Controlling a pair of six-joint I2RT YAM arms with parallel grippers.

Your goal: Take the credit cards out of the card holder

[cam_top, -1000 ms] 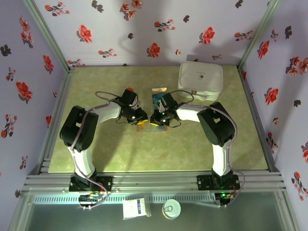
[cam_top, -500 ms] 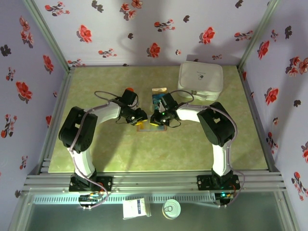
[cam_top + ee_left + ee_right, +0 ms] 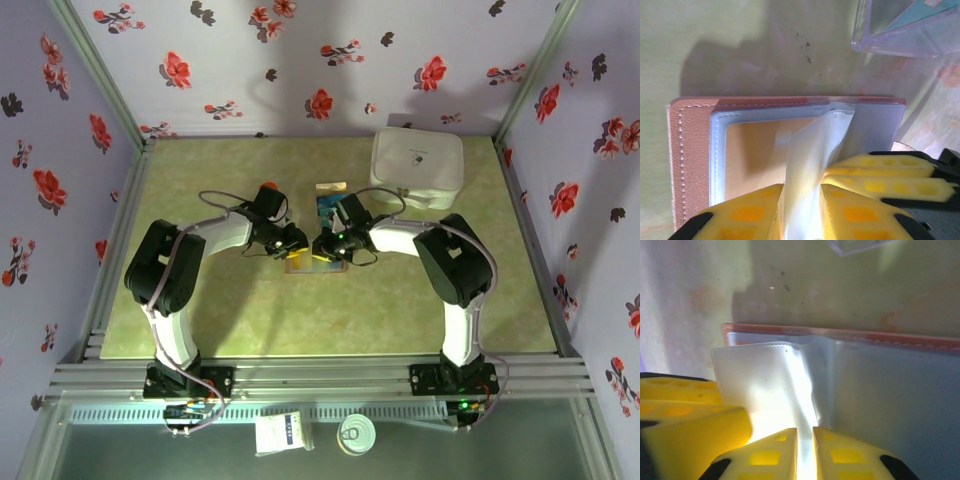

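Observation:
The card holder (image 3: 315,264) lies open mid-table, with a tan-brown leather cover (image 3: 690,150) and clear inner sleeves. My left gripper (image 3: 299,252) comes in from the left, my right gripper (image 3: 321,252) from the right, and the two meet over it. In the left wrist view my left gripper (image 3: 802,212) is shut on a raised clear sleeve (image 3: 815,150). My right gripper (image 3: 805,452) pinches a clear sleeve (image 3: 770,385) in a very narrow gap. Whether a card is in either sleeve I cannot tell. A teal credit card (image 3: 920,12) lies in the clear tray (image 3: 905,37) just beyond the holder.
The clear plastic tray (image 3: 330,200) sits right behind the holder, close to both wrists. A large white rounded box (image 3: 416,168) stands at the back right. Flowered walls close in the table on three sides.
Both grippers stay on the holder. The holder and the arms have shifted only slightly.

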